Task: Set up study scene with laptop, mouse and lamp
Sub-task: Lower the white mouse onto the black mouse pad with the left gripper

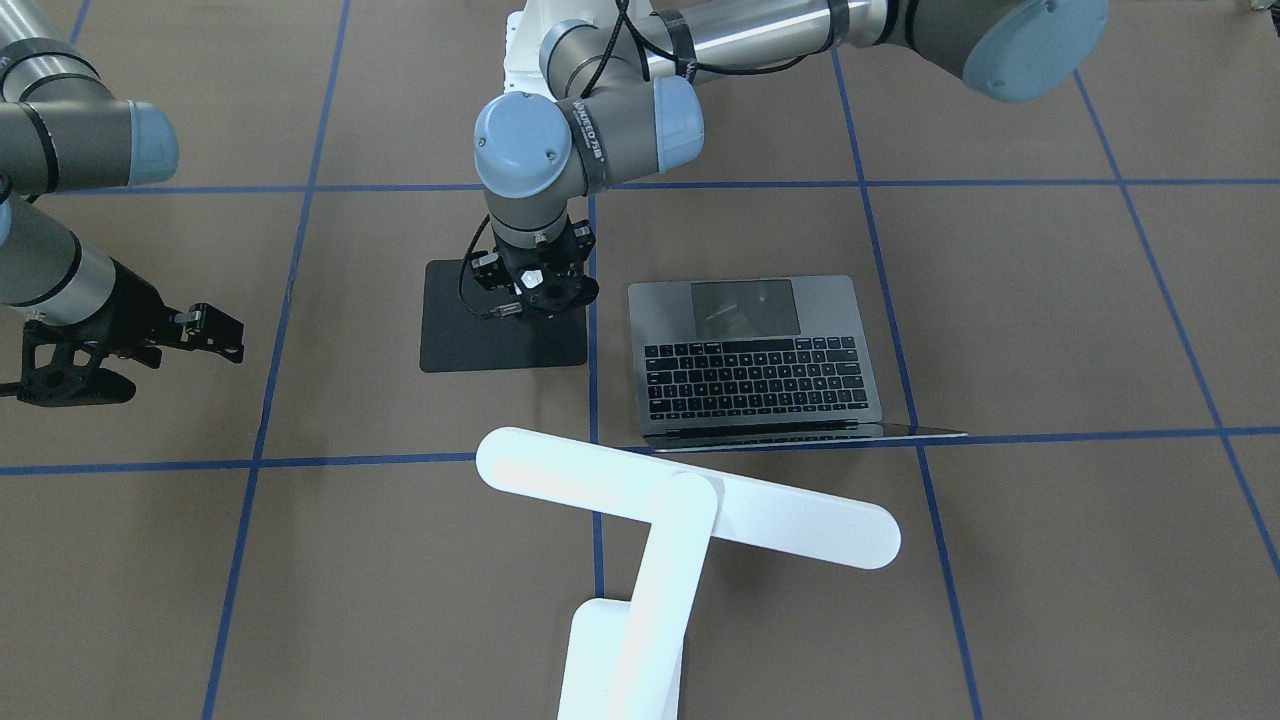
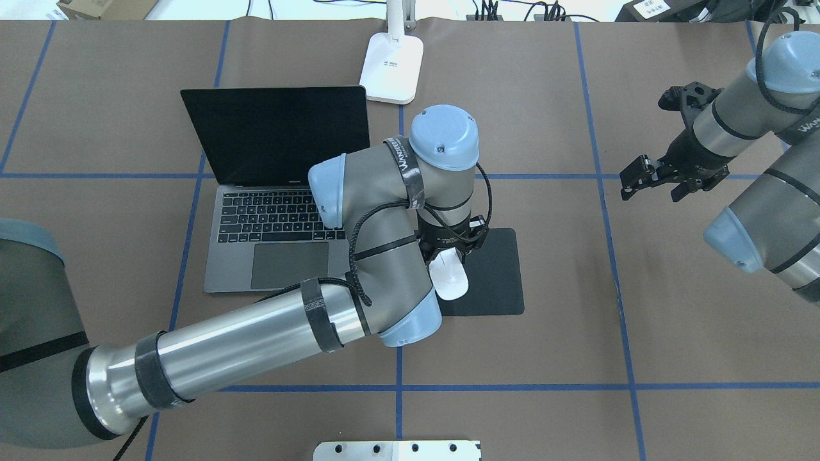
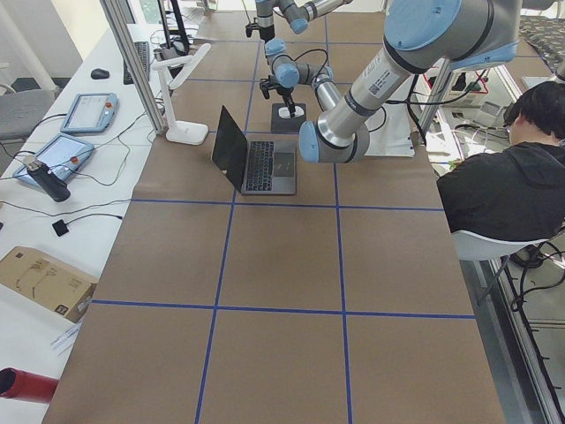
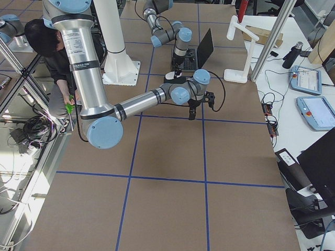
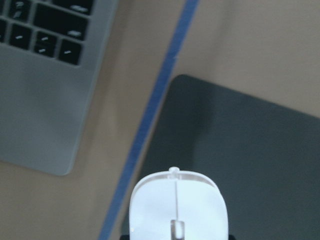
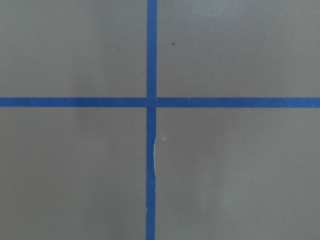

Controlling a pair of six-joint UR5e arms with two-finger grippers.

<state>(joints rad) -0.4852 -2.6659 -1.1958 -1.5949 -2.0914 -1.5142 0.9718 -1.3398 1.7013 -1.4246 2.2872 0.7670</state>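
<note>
Left arm: I see the left arm (image 2: 256,333) reaching in from the robot's left and passing above the laptop's (image 1: 755,350) near right corner. The elbow is bent and the wrist is turned straight down.
Left gripper: the left gripper (image 1: 535,295) points down at the black pad (image 2: 496,275) and is clamped on the mouse (image 2: 448,276).
Mouse: in that grip, over the pad's laptop-side edge. It does not touch the pad.
Right arm: off to the robot's right, well apart from the other items, with its wrist over a crossing of blue tape lines (image 6: 151,102).
Right gripper: the right gripper's (image 1: 120,370) jaws look parted, with nothing between them.
Laptop: open on the table (image 1: 1050,330) just beside the pad, with its dark screen facing the robot.
Lamp: the lamp (image 1: 690,500) stands upright behind the laptop, its base near the screen's far right corner.
</note>
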